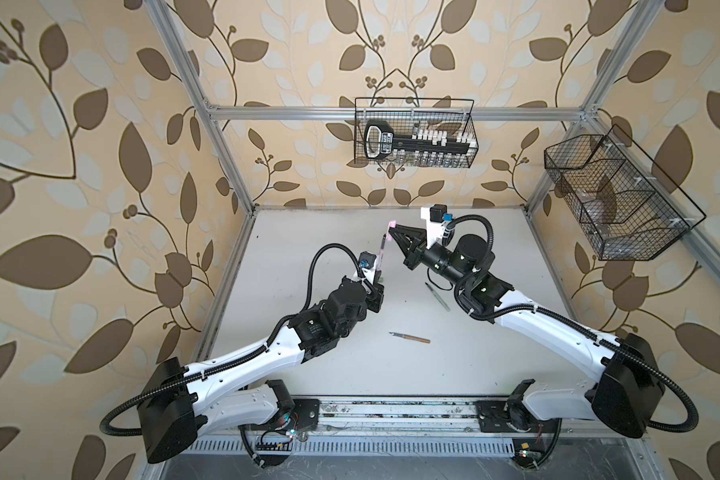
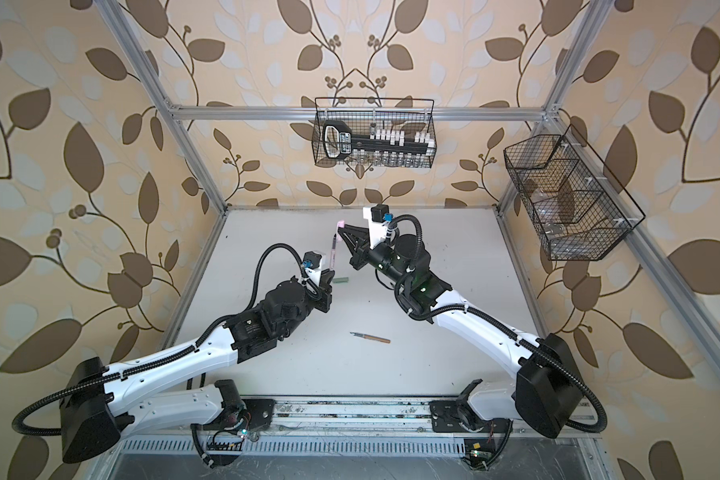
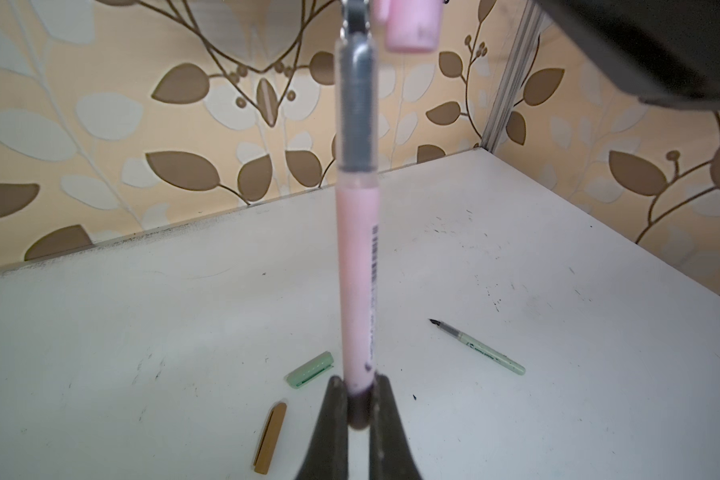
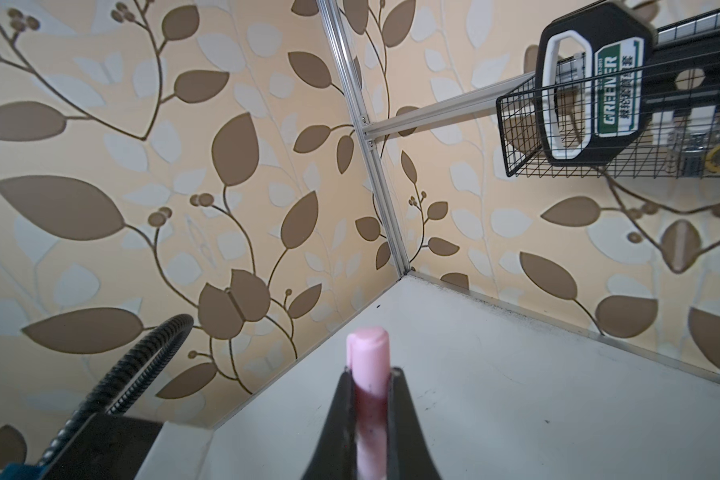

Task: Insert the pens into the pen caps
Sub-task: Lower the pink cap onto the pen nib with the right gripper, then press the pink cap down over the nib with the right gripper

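The left end effector (image 3: 358,392) pinched the pink pen (image 3: 356,282) by its butt end. The right end effector (image 4: 368,388) pinched the pink cap (image 4: 368,353), which sat just beside the pen tip and was not seated on it. A wire basket (image 1: 412,99) on the far wall held a black tool rack (image 1: 377,139). The green pen (image 1: 438,297), brown pen (image 1: 410,337), green cap (image 3: 310,370) and brown cap (image 3: 271,438) lay on the white bench (image 1: 350,374).

— Anything legible?
— One word: "GREENER", white on a green label (image 4: 618,87) on the black holder (image 4: 599,25) in the basket (image 1: 412,99), upper middle in both top views. The small characters beside it are too small to read.
— And the pens?
— The pink pen (image 3: 356,270) shows a barcode and blurred print. The green pen (image 3: 485,356) has dark print that is illegible.
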### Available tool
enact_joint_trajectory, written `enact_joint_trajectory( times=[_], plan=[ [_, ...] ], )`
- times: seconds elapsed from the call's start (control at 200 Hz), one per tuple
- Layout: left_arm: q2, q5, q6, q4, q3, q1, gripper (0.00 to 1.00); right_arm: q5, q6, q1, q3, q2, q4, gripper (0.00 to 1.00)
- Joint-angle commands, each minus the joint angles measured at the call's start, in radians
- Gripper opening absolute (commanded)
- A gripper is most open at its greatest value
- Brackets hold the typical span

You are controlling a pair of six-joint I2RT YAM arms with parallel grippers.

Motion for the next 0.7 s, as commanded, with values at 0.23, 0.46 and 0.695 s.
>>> enact_joint_trajectory(
  times=[0.23,0.46,0.695],
  plan=[
    [0.002,0.017,-0.002,0.020,0.043,-0.008,0.00,-0.006,-0.020,-0.001,0.064,0.019,0.042,0.00],
    [0.000,0.011,0.003,0.021,0.046,-0.008,0.00,-0.021,-0.007,-0.002,0.057,0.036,0.036,0.00],
    [0.004,0.009,0.007,0.019,0.046,-0.008,0.00,-0.021,-0.004,0.012,0.037,0.033,0.029,0.00]
  ],
)
